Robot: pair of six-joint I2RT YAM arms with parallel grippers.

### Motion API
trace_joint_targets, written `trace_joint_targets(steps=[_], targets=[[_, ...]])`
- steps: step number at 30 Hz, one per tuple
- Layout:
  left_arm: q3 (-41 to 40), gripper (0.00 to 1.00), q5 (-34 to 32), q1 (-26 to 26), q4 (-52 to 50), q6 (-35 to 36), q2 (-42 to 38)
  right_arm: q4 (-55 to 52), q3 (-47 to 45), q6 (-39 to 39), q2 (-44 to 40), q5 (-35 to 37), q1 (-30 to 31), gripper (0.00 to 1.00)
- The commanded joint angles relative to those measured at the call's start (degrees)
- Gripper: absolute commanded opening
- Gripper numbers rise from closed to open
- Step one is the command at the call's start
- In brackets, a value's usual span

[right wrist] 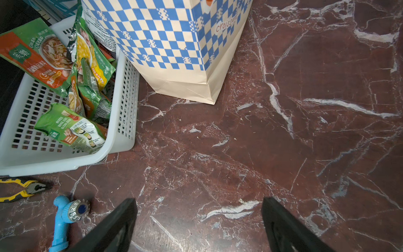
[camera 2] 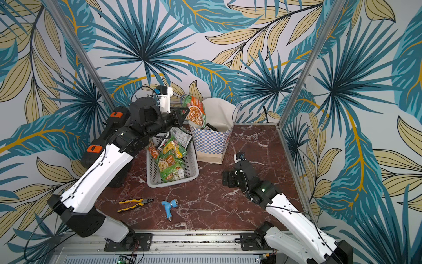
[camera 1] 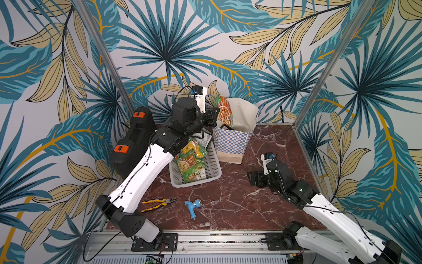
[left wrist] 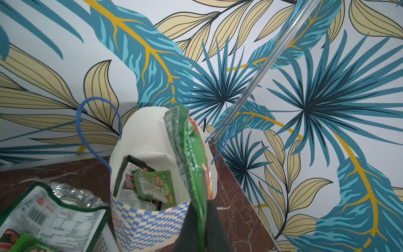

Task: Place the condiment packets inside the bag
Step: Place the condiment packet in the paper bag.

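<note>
Left wrist shows my left gripper (left wrist: pixel 201 210) clamped on a green packet (left wrist: pixel 189 152) above the bag (left wrist: pixel 144 135); right wrist shows my right gripper (right wrist: pixel 198 204) spread wide, empty.

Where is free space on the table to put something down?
Bare marble lies between the bag, the basket and the right gripper, and from the bag to the frame post. Crowded: around the basket, pliers and tap fitting.

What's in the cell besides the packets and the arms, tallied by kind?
Paper bag: 1
White basket: 1
Pliers: 1
Blue tap fitting: 1
Black tool case: 1
Total: 5
</note>
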Motion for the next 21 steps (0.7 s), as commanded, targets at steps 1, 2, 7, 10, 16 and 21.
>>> trace_joint_targets(steps=[1, 2, 7, 10, 16, 21], targets=[[8.16, 0.0, -0.26, -0.05, -2.72, 2.66, 5.51, 1.1, -1.35, 0.93, -0.36, -1.06, 0.13, 0.96], [10.31, 0.0, -0.5, 0.01, -3.47, 3.25, 7.46, 1.01, -1.41, 1.05, -0.54, -1.13, 0.15, 0.97], [21.02, 0.42, -1.62, 0.07, -9.75, 6.46, 16.06, 1.06, -1.96, 1.24, -1.06, -2.29, 0.14, 0.99], [24.27, 0.61, -1.11, 0.01, -13.89, 7.65, 17.72, 1.19, -2.31, 1.45, -1.33, -3.08, 0.18, 0.99], [7.77, 0.74, -1.03, -0.03, -8.91, 7.03, 5.64, 1.54, -2.99, 1.26, -1.82, -4.07, 0.13, 1.0], [-12.23, 0.86, -4.72, 0.01, -1.66, 6.5, -8.46, 2.54, -3.35, 0.86, -1.6, -5.39, 0.16, 0.99]])
